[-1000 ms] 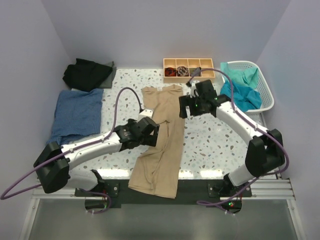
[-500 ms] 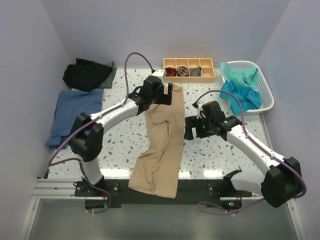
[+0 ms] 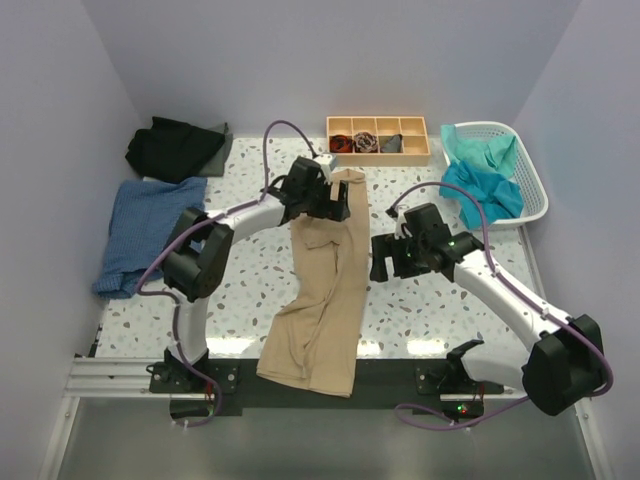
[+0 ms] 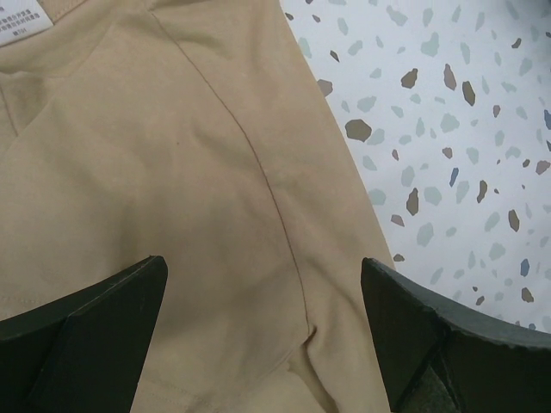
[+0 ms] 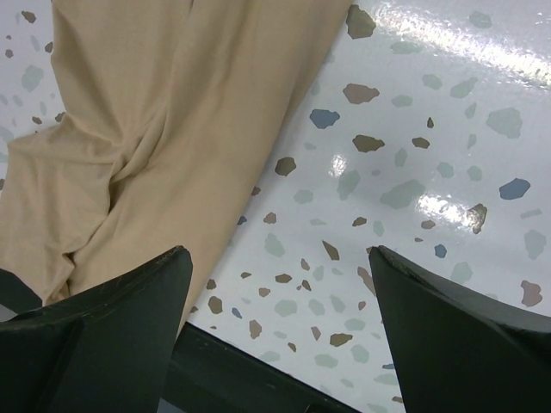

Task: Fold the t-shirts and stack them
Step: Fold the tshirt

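The tan shirt [image 3: 320, 290] lies in the middle of the table [image 3: 430, 300] as a long narrow strip. Its long axis runs from 12 o'clock, where the collar end sits just short of the tray [image 3: 378, 140], down to 6 o'clock, where the hem droops past the table's near edge.

The left gripper [image 3: 322, 200] is over the 12 o'clock end, so it is the nearer one to the collar. In its wrist view the left gripper [image 4: 263, 271] is spread wide with nothing between the fingers, cloth filling the gap below and a white label [image 4: 26, 13] at the upper corner. The right gripper [image 3: 382, 258] hangs at 3 o'clock of the strip's middle, just beside its edge. Its wrist view shows the right gripper [image 5: 280, 258] also spread and empty, over bare table with the cloth off to one side.

A lengthwise fold would probably start from the left arm's end.

Whether the left fingers touch the cloth cannot be told. That arm hides the shirt's left shoulder from above, and how the sleeves are tucked is not clear.

A blue shirt [image 3: 150, 230] lies at 9 o'clock, a black shirt [image 3: 175, 148] at 10 o'clock, and a teal shirt [image 3: 480, 185] spills from the basket [image 3: 535, 190] at 2 o'clock.
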